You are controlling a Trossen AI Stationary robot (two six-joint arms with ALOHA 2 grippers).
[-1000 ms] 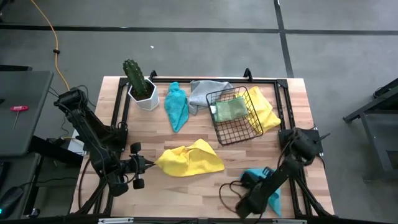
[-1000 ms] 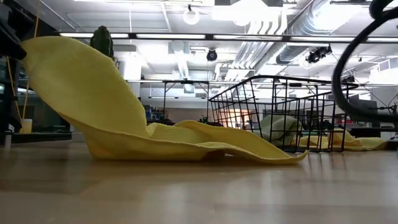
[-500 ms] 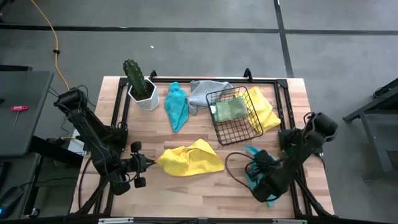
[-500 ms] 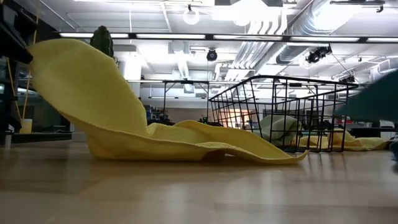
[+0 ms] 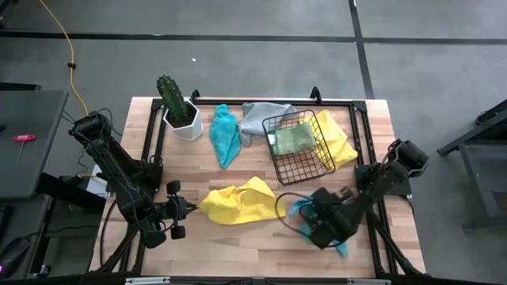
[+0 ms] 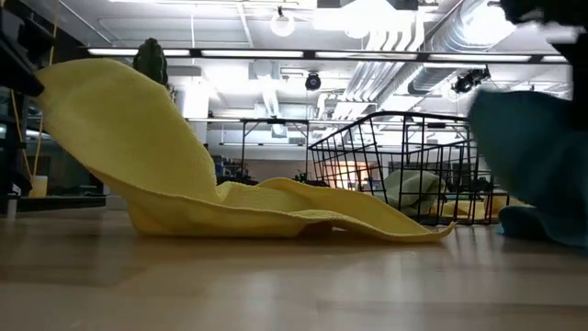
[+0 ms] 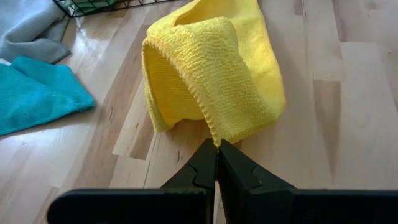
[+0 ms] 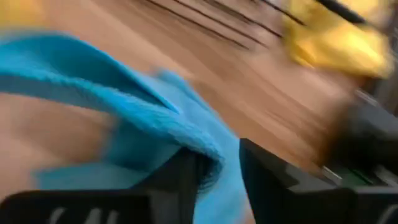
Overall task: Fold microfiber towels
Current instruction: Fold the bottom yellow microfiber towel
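Looking down, I see the desk, then the yellow towel at centre, its edge pinched by my closed left end effector; lower right, the right end effector straddles the teal towel, fingers apart.

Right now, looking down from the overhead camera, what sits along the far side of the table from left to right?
Potted cactus → teal towel → grey towel → black wire basket with the light green towel inside → yellow towel.
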